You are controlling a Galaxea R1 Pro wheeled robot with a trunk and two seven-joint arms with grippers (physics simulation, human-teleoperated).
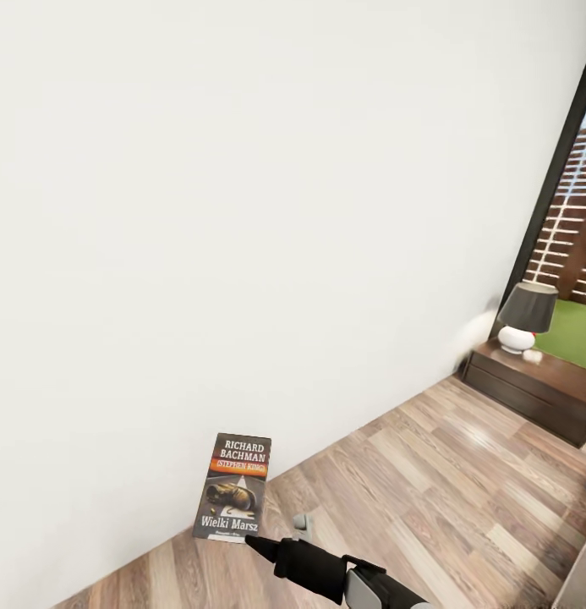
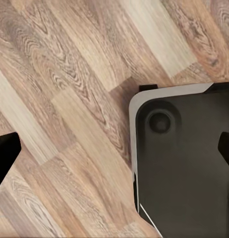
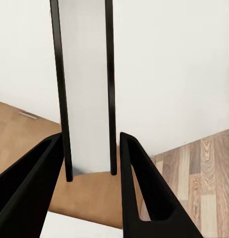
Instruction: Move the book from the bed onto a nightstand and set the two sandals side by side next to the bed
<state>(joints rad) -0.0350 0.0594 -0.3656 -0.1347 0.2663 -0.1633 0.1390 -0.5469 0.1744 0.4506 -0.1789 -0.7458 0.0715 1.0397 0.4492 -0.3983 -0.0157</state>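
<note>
The right gripper [image 1: 252,541], jaws clamped on the book [image 1: 233,488], should keep it upright and level while travelling toward the nightstand [image 1: 529,385] ahead.

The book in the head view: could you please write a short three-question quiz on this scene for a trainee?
1. True or false: the book lies flat on the floor.
2. What stands on the nightstand? A. a lamp; B. a vase; C. a clock.
3. Fill in: the left claw, seen over the floor, is ____ (open or shut).

Key:
1. False. The right claw grips the book by its lower edge and holds it upright in front of the wall.
2. A.
3. Open; its tips sit far apart with nothing between them.
</note>
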